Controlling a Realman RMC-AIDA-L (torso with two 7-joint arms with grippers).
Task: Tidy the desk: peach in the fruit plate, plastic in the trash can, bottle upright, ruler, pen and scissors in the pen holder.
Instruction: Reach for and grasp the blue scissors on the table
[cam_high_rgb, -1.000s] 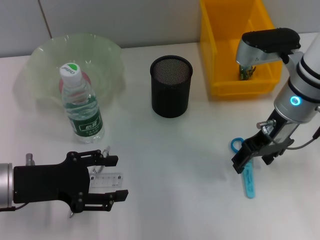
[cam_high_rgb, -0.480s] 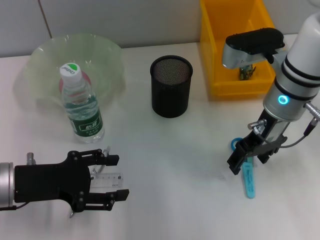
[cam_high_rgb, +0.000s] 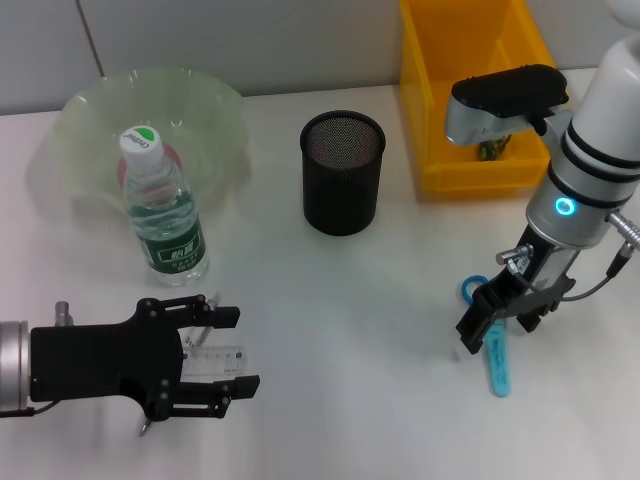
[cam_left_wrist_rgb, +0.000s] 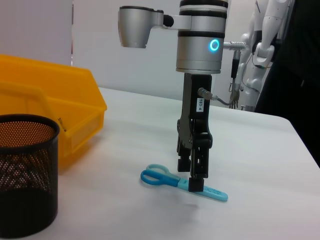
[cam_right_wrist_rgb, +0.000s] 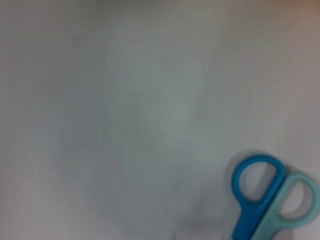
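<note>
The scissors (cam_high_rgb: 492, 345) lay flat at the lower right of the desk (cam_high_rgb: 350, 330), handles toward the yellow bin (cam_high_rgb: 470, 90), bare surface all around. The right gripper (cam_high_rgb: 497, 322) stood over them, fingers open, gripping nothing. The left gripper (cam_high_rgb: 215, 360), lower left, straddled the ruler (cam_high_rgb: 212, 360), fingers spread.

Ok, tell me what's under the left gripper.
Under the left gripper, between its open jaws, a clear ruler lies flat on the table. Only its right end shows; the black fingers and palm cover the rest, so its full length is hidden.

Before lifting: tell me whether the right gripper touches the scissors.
Cannot tell. The left wrist view shows the right gripper low over the scissors, hiding any contact or gap.
</note>
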